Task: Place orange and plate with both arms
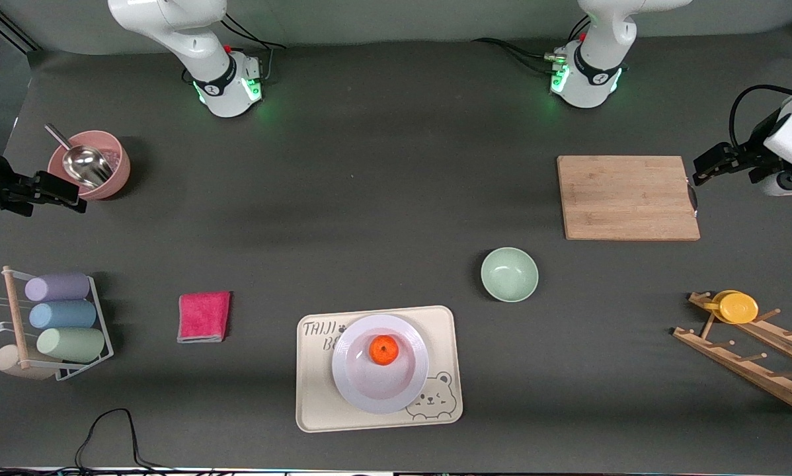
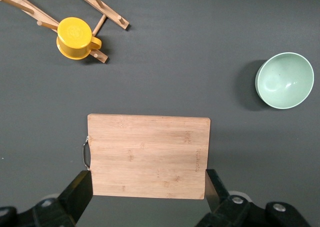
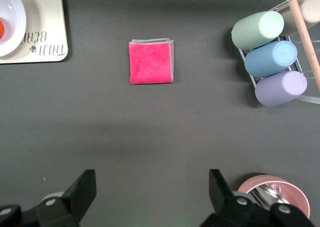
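Observation:
The orange (image 1: 384,350) lies in the white plate (image 1: 363,390), which sits on the cream bear tray (image 1: 316,396) near the table's front edge. The right wrist view shows an edge of the plate (image 3: 11,17), a sliver of the orange (image 3: 2,28) and a corner of the tray (image 3: 47,32). My right gripper (image 1: 72,195) (image 3: 152,179) is open and empty, up in the air beside the pink bowl. My left gripper (image 1: 700,168) (image 2: 149,179) is open and empty, high over the edge of the cutting board.
A wooden cutting board (image 1: 627,197) (image 2: 147,154) and a pale green bowl (image 1: 509,274) (image 2: 285,80) lie toward the left arm's end. A wooden rack holds a yellow cup (image 1: 736,307) (image 2: 75,37). A pink cloth (image 1: 203,317) (image 3: 151,62), a cup rack (image 1: 59,324) and a pink bowl with a scoop (image 1: 92,165) lie toward the right arm's end.

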### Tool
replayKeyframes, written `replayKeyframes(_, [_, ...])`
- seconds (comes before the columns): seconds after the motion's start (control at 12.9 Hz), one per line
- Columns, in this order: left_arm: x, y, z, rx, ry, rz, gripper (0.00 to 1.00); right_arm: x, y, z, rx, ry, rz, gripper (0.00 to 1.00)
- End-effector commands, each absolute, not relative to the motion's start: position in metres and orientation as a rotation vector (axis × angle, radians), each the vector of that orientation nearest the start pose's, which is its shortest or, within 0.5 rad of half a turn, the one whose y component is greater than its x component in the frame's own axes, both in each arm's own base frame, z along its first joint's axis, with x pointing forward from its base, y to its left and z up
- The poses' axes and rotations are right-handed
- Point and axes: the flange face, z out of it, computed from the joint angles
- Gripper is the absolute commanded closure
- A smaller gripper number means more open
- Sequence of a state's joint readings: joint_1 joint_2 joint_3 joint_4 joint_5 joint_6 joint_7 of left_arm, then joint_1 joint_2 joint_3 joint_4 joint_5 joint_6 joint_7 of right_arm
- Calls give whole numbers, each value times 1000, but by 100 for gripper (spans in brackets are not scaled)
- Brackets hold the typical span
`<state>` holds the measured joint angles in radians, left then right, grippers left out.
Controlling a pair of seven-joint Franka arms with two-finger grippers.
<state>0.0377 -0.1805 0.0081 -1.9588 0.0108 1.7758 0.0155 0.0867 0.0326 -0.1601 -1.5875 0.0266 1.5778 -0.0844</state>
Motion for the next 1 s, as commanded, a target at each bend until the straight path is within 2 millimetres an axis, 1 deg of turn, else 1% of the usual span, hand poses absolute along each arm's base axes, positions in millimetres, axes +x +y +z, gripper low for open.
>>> replayKeyframes(0.0, [505, 24, 556, -3133, -57, -45, 0, 551, -39, 603, -3136, 12, 67, 0])
replayKeyframes(0.15, [504, 24, 559, -3135, -60, -48, 0, 550, -38, 603, -3138, 7, 77, 0])
replayKeyframes(0.31, [503, 19, 562, -3121, -42, -45, 0, 550, -37, 604, -3142, 7, 75, 0])
replayKeyframes(0.39, [504, 19, 564, -3120, -42, -54, 0, 551, -37, 603, -3143, 7, 78, 0])
replayKeyframes(0.46, [503, 25, 569, -3122, -54, -61, 0, 552, -35, 602, -3144, 9, 80, 0])
replayKeyframes(0.62, [502, 26, 571, -3123, -40, -38, 0, 554, -34, 602, -3146, 2, 83, 0])
replayKeyframes(0.93, [499, 21, 576, -3123, -51, 5, 0, 553, -34, 602, -3146, 7, 83, 0])
